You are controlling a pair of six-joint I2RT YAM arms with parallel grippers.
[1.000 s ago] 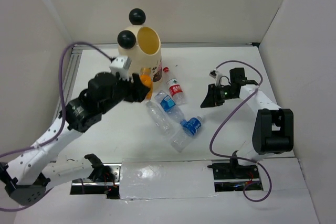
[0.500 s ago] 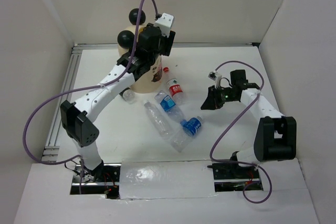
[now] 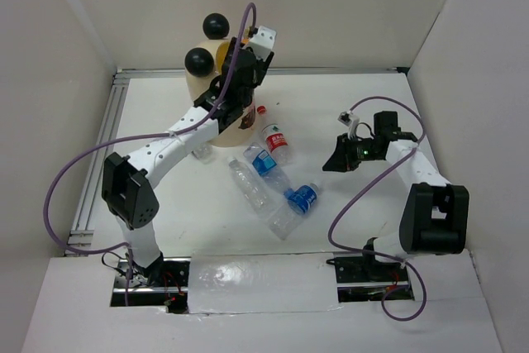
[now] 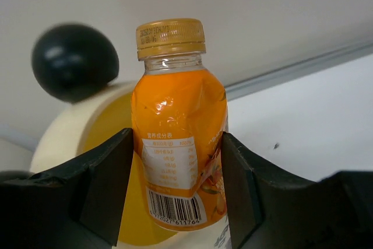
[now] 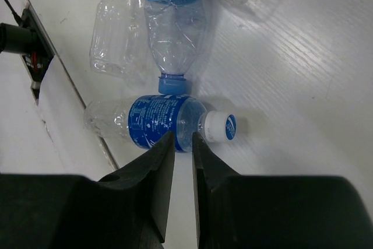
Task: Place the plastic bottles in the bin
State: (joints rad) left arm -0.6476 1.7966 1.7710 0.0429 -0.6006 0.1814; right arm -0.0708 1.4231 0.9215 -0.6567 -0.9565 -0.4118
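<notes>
My left gripper is shut on an orange-labelled bottle with a gold cap and holds it upright over the rim of the cream bin. The left wrist view shows the bin's yellowish opening just behind the bottle and one black ball. Several clear bottles lie on the table: a red-labelled one, two blue-labelled ones and bare ones. My right gripper hovers slightly open and empty above the blue-labelled bottle with a white cap.
Another clear bottle lies left of the bin's foot under my left arm. White walls close the table at the back and both sides. A metal rail runs along the left edge. The purple cables loop over both arms.
My left arm has swung from in front of the bin up to the bin's rim with the orange bottle in it. My right gripper has drifted slightly right.
</notes>
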